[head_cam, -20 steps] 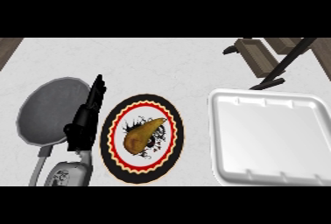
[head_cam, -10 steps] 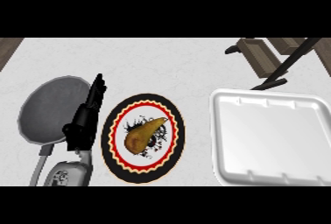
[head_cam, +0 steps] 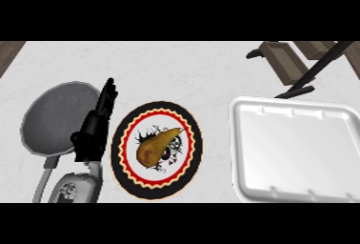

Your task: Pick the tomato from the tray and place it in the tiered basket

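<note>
One hand shows, the left hand (head_cam: 95, 131), at the left of the frame, edge-on with fingers straight and released, holding nothing; the right hand is out of sight. No tomato is visible: the white tray (head_cam: 299, 183) at right looks bare, and the patterned plate (head_cam: 126, 138) in the middle carries only a brownish pear-like fruit (head_cam: 155, 145). The tiered basket (head_cam: 285, 59) sits at upper right. By my reckoning the picking is done; placing remains.
</note>
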### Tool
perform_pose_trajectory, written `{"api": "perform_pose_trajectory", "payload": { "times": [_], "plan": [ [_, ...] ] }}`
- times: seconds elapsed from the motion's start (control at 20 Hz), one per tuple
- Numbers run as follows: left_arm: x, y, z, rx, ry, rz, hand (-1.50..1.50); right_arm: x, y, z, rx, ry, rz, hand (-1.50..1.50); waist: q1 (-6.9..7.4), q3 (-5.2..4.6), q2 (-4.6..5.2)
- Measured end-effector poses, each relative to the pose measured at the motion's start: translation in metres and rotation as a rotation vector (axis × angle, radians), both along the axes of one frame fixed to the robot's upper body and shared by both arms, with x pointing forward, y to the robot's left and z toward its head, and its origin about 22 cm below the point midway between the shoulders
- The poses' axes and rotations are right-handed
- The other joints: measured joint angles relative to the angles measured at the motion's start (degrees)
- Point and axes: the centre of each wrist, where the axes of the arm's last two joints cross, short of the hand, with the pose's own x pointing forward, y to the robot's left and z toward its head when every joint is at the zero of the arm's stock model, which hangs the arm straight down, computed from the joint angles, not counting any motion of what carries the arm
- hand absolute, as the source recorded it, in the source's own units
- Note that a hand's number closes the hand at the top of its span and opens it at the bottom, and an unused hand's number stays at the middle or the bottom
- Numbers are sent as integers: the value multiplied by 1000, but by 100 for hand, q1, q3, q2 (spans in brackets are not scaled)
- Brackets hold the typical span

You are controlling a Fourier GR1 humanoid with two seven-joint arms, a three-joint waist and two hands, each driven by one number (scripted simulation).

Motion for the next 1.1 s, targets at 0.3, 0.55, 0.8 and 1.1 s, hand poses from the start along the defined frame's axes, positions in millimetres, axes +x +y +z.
{"api": "perform_pose_trajectory", "payload": {
  "times": [0.3, 0.55, 0.8, 1.1],
  "plan": [
    [-6, -2, -1, 1, 0, -7, 0, 26, -17, -19, 10, 16, -39, -150, 36, 0, 5],
    [-2, 0, 2, 4, 1, -15, 0, 42, -39, -40, 202, 50, -77, -150, 52, 4, 18],
    [-2, 1, 3, -1, 0, -6, 0, 46, -56, -46, 372, 27, -52, -150, 41, 6, 6],
    [-2, 1, 4, 1, 0, -10, 0, 29, -90, -32, 574, -123, -150, -150, 31, 4, 7]
  ]
}}
